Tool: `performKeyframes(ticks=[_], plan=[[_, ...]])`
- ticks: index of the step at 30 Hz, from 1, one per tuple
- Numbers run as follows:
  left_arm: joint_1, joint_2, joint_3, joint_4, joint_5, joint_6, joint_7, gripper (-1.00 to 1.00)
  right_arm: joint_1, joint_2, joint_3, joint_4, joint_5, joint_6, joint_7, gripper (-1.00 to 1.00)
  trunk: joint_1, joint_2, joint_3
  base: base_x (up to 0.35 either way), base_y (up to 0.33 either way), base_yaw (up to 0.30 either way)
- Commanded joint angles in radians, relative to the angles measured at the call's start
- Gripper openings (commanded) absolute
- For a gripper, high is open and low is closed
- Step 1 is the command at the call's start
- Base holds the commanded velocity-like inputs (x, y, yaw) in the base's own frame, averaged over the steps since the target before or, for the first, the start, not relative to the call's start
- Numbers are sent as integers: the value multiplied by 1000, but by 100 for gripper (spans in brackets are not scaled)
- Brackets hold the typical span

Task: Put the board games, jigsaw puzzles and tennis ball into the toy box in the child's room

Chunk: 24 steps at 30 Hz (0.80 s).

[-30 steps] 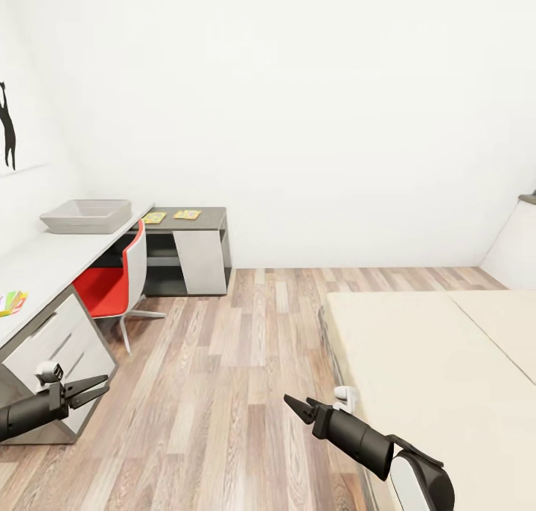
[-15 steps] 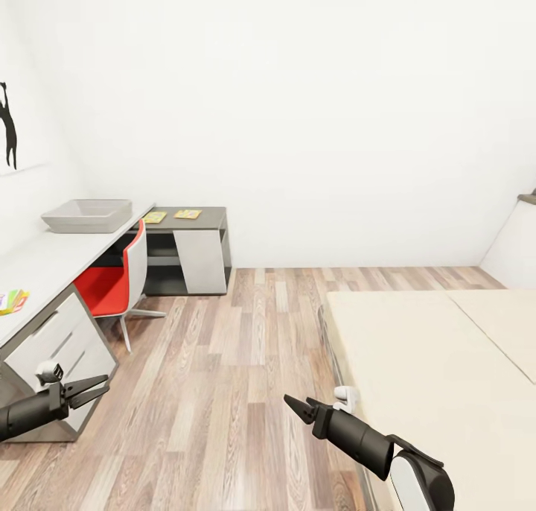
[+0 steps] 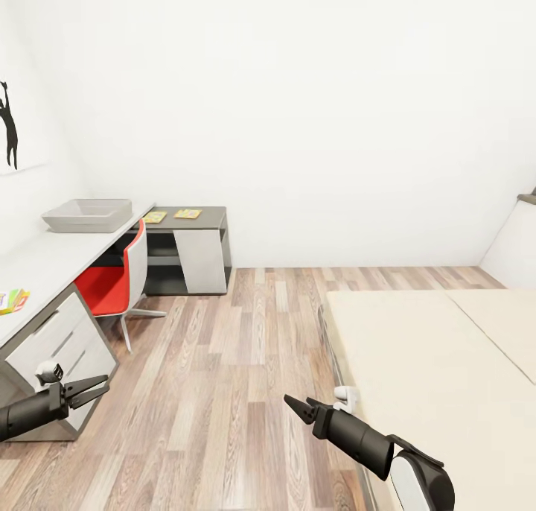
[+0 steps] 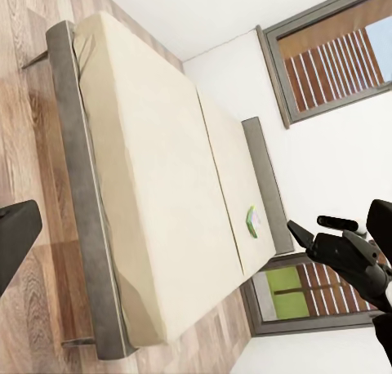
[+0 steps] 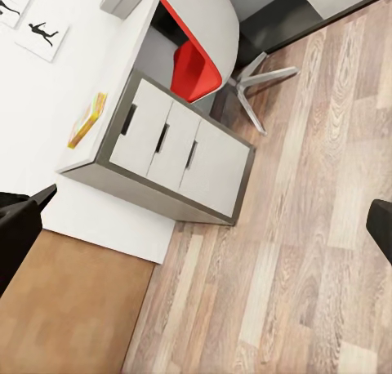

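toy box (image 3: 87,215) on table (image 3: 52,261), contents unseen

The bed (image 4: 155,186) lies on the wood floor (image 4: 33,145), its beige mattress inside a grey frame, the low headboard (image 4: 265,182) against the white wall. A small white-and-green board game (image 4: 254,222) rests on the mattress just beside the headboard. Dark-framed windows (image 4: 343,55) stand behind the headboard. The right gripper (image 4: 296,231) hangs by the foot of the bed, fingers slightly parted.
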State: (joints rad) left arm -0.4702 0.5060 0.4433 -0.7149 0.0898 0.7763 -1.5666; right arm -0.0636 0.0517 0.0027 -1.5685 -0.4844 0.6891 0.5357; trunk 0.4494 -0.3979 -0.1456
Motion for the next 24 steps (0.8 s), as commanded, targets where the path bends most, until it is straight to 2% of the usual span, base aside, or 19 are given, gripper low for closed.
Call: performKeyframes(ticks=[1, 24], plan=[[-1, 0, 0, 0, -1, 11, -4, 100, -1, 1, -1, -1, -5, 7, 0, 100, 1, -2, -2, -36, 0, 0], [-1, 0, 1, 0, -1, 11, -4, 100, -1, 0, -1, -1, -5, 8, 1, 100, 1, -2, -2, -20, 0, 0]])
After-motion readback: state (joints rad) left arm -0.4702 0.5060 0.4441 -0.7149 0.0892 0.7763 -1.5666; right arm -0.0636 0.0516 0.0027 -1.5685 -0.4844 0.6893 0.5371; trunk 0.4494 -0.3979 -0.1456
